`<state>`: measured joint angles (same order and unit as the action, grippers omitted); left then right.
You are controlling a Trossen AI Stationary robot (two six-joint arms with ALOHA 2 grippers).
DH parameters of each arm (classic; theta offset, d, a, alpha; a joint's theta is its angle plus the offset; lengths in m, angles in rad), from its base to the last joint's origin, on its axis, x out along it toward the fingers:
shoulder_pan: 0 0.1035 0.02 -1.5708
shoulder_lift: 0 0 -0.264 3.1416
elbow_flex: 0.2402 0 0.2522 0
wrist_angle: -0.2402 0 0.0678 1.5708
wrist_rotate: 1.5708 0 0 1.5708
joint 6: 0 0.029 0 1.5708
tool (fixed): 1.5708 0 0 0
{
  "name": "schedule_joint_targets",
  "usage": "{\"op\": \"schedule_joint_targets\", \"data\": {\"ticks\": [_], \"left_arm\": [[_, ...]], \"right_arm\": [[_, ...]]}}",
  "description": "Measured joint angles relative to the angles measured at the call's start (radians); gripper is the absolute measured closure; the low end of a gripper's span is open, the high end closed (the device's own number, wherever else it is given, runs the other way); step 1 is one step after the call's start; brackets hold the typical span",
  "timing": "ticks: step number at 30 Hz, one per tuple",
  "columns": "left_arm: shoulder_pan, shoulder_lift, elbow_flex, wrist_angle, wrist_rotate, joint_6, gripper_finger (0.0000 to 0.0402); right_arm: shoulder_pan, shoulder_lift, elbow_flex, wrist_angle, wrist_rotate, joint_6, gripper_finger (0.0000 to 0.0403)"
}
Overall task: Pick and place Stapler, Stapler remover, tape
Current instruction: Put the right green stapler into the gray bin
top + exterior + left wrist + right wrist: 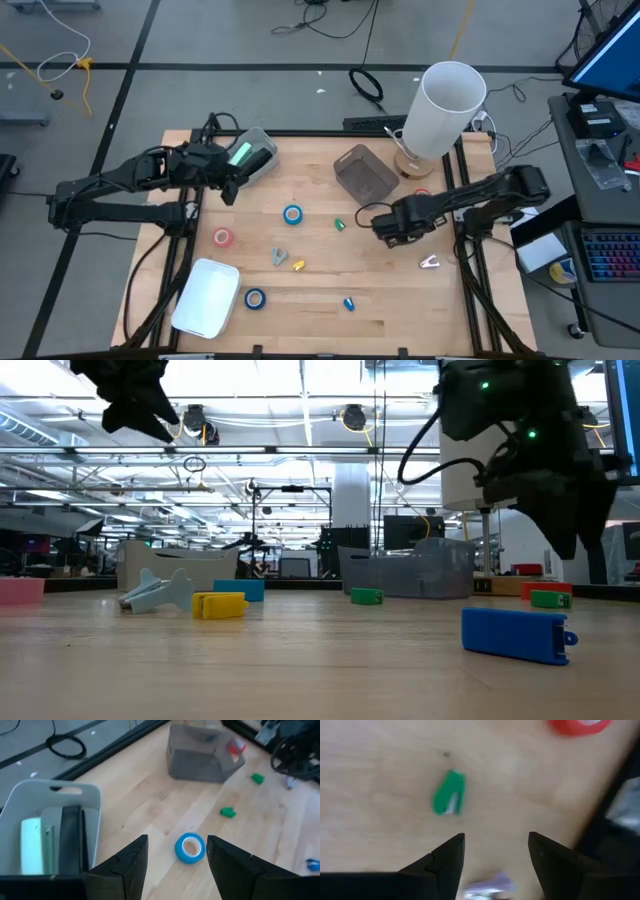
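Observation:
Both grippers are open and hold nothing. My left gripper (228, 180) hovers above the table's far left, beside a white bin (257, 155) that holds a green thing; in its wrist view a blue tape roll (190, 847) lies flat on the wood beyond the fingertips. My right gripper (385, 228) hangs over the table's right middle, above a small green stapler (449, 793); a red tape roll (580, 724) lies farther off. A pink tape roll (222, 237) and a second blue roll (255, 298) lie flat. A pale stapler remover (430, 262) lies right of centre.
A grey bin (364, 172) and a tall white cylinder (445, 105) stand at the far right, and a white tray (207, 297) sits at the near left. Grey (278, 257), yellow (297, 265) and blue (349, 303) small items lie mid-table. Bare wood shows around them.

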<state>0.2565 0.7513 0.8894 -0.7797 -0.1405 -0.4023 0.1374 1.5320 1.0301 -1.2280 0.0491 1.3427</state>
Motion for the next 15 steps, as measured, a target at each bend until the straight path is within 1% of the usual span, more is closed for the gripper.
{"op": "schedule_joint_targets", "data": {"ticks": [3, 8, 12, 15], "left_arm": [[0.000, 0.001, 0.000, 0.027, 0.001, 0.000, 0.0201], [0.000, 0.001, 0.000, 0.029, 0.001, 0.000, 0.0201], [0.000, 0.001, 0.000, 0.029, 0.002, 0.000, 0.0201], [0.000, 0.001, 0.000, 0.029, 0.001, 0.000, 0.0201]], "right_arm": [[-0.005, -0.075, -0.086, 0.146, -0.003, 0.049, 0.0175], [-0.019, -0.161, -0.216, 0.369, 0.003, 0.092, 0.0154], [-0.049, -0.198, -0.305, 0.459, 0.003, 0.157, 0.0150], [-0.068, -0.203, -0.344, 0.506, 0.000, 0.180, 0.0150]]}}
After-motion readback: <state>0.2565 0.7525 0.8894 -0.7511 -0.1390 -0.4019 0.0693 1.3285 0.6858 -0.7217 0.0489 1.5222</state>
